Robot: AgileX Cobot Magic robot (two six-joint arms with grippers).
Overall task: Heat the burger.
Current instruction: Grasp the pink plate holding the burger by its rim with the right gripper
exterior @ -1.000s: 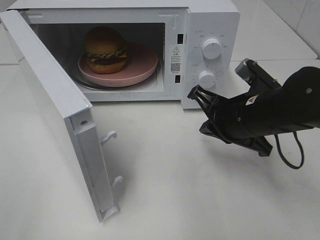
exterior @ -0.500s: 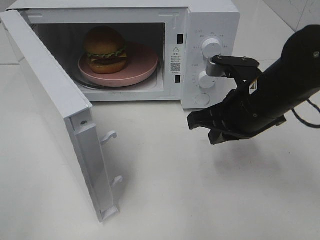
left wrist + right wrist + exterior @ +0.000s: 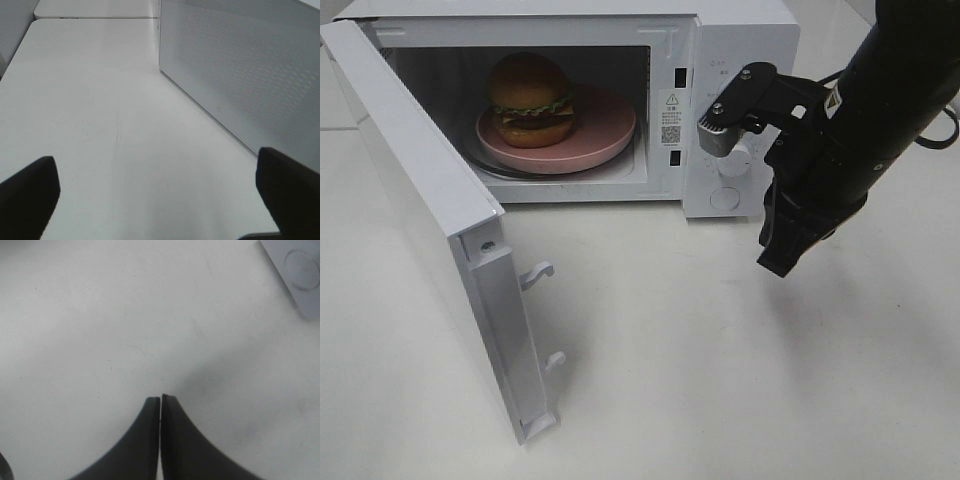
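Burger (image 3: 530,100) in microwave (image 3: 750,30), right jaws together, empty, left jaws wide.

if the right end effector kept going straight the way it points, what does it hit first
Probably the white table: the right end effector, shut, points down at it just in front of the microwave, with nothing visible between.
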